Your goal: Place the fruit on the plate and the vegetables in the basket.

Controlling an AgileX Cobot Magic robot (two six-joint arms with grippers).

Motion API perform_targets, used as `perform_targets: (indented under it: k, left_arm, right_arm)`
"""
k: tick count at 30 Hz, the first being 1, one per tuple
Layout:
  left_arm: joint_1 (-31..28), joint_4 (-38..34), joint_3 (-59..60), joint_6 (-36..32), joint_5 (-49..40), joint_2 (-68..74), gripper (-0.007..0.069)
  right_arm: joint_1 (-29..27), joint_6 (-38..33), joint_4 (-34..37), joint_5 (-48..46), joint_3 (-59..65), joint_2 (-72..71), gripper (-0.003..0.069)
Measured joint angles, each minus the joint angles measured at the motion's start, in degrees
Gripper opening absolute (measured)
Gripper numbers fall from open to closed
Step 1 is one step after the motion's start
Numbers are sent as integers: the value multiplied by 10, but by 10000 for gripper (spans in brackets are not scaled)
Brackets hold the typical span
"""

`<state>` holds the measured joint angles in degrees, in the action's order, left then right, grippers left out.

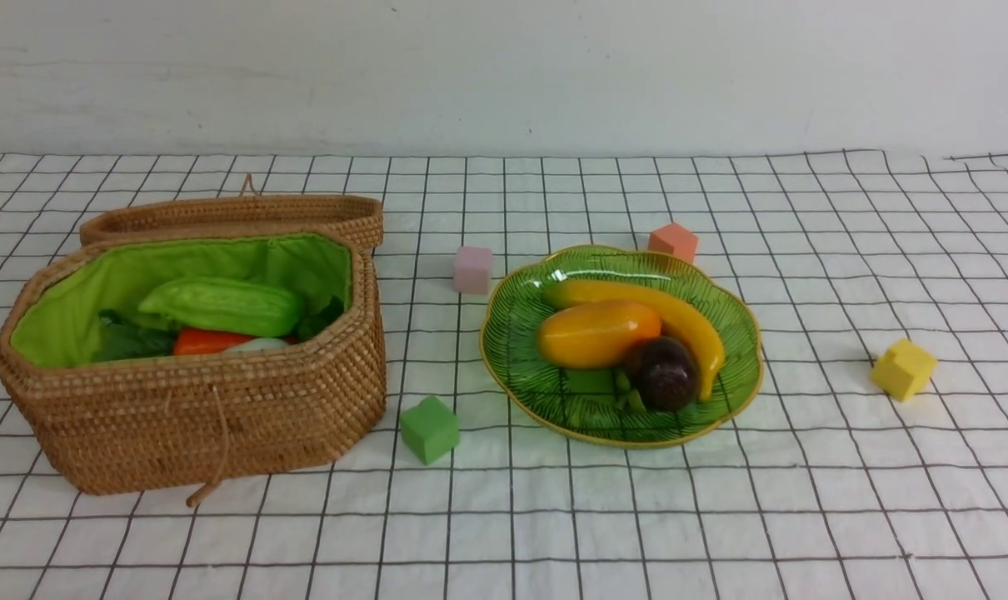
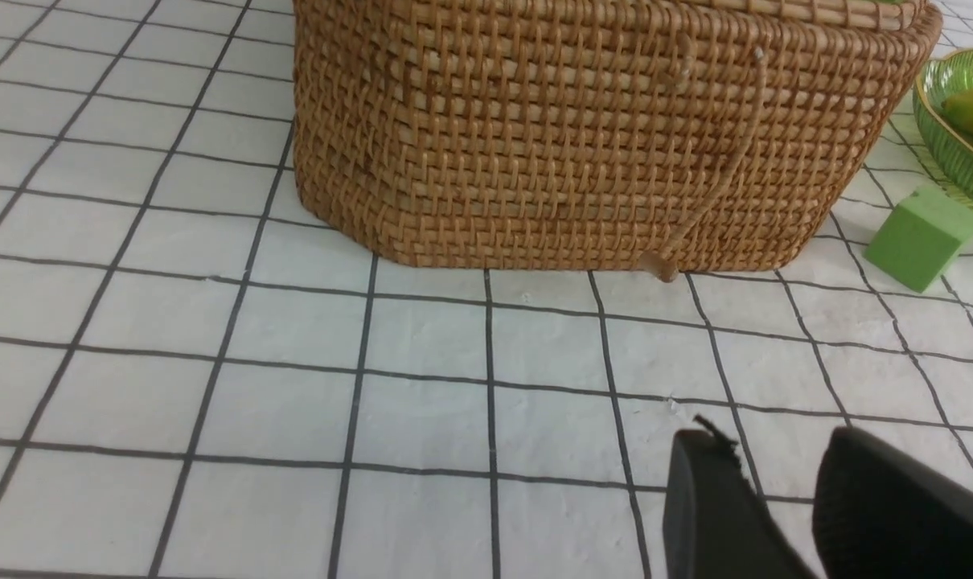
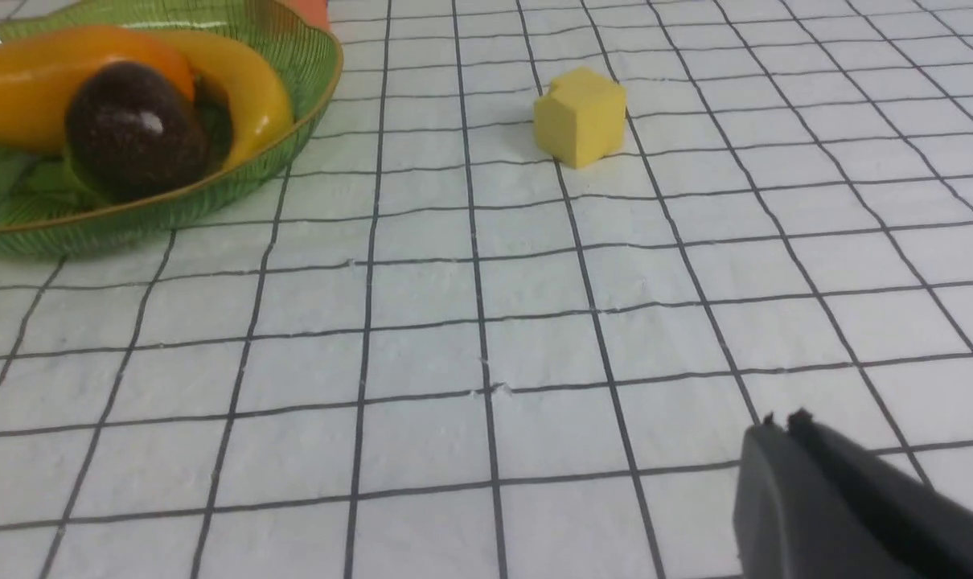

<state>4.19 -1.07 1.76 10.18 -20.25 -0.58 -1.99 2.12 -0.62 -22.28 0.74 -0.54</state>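
The brown woven basket [image 1: 221, 417] stands at the left with its lid folded back. In its green lining lie the vegetables: a light green gourd [image 1: 229, 304], an orange-red carrot piece [image 1: 208, 340] and a white radish [image 1: 258, 343] with dark leaves. The green glass plate [image 1: 521, 367] at the centre holds the fruit: a banana [image 1: 687, 321], a mango [image 1: 596, 333] and a dark round fruit [image 1: 664, 375]. Neither arm shows in the front view. My left gripper [image 2: 768, 438] is open and empty, low over the cloth in front of the basket [image 2: 575, 145]. My right gripper [image 3: 780, 422] is shut on nothing, over the cloth, apart from the plate [image 3: 92, 233].
Foam cubes lie on the checked cloth: green [image 1: 429, 428] between basket and plate, pink [image 1: 472, 269] and orange [image 1: 673, 242] behind the plate, yellow [image 1: 903, 368] to its right. The basket's cord loop [image 2: 720, 185] hangs down its front wall. A white wall closes the back.
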Motion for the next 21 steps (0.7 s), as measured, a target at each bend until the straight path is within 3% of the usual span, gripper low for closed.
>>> perform_targets:
  k: [21]
  left_arm:
    - [0, 0, 0, 0, -1, 0, 208]
  right_arm:
    - [0, 0, 2, 2, 1, 0, 8]
